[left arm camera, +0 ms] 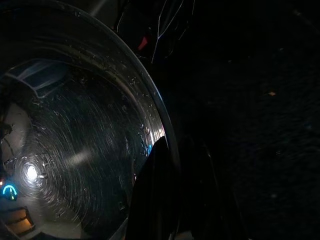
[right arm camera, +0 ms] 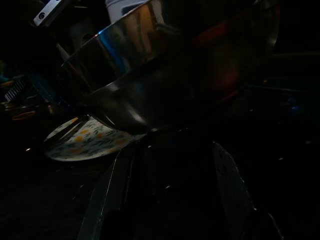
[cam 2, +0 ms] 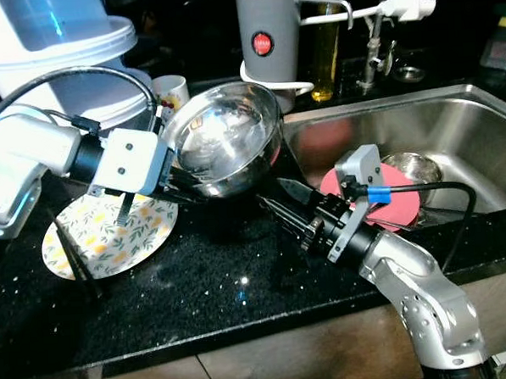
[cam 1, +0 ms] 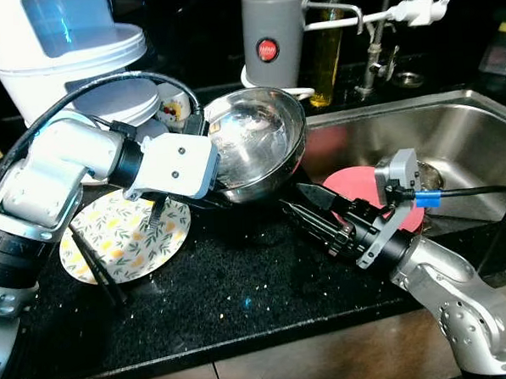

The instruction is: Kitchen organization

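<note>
**Steel bowl tilting at frame centre**

The left pincer (cam 1: 222, 191) is clamping the rim of the shiny round steel mixing bowl (cam 1: 259, 142), tilted above the black speckled table (cam 1: 242, 300) beside the steel sink (cam 1: 462, 136). The right pincer (cam 1: 309, 205), fingers apart, is reaching just under the bowl. The round floral plate (cam 1: 124, 239) is lying centre-left; the left wrist view is showing the bowl's wet inside.

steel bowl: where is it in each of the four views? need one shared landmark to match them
Left eye: steel bowl upper centre, tilted, left gripper at its rim.
Right eye: upper centre-left, same tilt.
Left wrist: bowl's inside covers the left half, one finger over its rim.
Right wrist: bowl's outside across the top, right gripper open below it.
Landmark: floral plate, beside the bowl in both eye views and under it in the right wrist view.
</note>
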Tool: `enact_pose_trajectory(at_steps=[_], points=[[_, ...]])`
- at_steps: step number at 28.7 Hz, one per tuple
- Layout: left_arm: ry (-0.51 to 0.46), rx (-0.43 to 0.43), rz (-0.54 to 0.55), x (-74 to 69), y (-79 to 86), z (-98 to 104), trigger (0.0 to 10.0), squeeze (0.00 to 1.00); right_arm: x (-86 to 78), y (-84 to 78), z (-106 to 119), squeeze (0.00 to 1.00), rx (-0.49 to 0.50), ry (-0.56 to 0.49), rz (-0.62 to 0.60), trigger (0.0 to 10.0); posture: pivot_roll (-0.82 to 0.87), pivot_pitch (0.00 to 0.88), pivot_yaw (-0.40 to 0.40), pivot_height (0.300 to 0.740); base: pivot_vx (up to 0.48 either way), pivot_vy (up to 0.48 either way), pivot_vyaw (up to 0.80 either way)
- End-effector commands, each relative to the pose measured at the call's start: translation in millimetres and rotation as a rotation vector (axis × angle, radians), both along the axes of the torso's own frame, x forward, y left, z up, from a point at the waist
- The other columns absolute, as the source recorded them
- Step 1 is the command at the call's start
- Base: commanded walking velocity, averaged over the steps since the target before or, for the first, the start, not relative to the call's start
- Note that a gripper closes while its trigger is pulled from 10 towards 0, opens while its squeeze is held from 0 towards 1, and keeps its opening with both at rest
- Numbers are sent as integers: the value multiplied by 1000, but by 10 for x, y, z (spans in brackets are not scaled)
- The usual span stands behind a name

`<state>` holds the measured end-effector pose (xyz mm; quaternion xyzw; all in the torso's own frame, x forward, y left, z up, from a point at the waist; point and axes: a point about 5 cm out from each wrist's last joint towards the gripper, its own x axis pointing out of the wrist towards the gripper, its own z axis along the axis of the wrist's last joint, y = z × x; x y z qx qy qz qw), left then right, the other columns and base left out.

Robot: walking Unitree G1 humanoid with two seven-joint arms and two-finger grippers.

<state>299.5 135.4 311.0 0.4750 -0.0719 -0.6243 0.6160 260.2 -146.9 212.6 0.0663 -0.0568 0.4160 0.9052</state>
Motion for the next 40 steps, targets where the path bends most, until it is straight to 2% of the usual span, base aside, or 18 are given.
enact_pose_trajectory(at_steps=[1,10,14,22,28,40], points=[[-11,5,17,-6,35,16,10000,0,8,2,-1,0,4,-6,-9,10000,-56,0,43,740,-322,0,0],[-6,-3,7,-22,12,19,10000,0,18,25,-2,0,13,-9,-25,10000,-55,0,42,740,-316,0,0],[-10,-17,-3,-33,-3,42,10000,0,40,32,-5,0,20,-8,-50,10000,-54,0,41,740,0,0,0],[-93,-69,26,41,-38,100,10000,0,77,29,2,0,26,-11,-76,10000,-54,0,39,740,0,0,0],[-113,-61,56,82,-21,75,10000,0,87,24,7,0,27,-15,-83,10000,-55,0,39,740,0,0,0],[-118,-64,48,82,-36,82,10000,0,97,27,3,0,28,-17,-79,10000,-54,0,39,740,0,-372,0]])
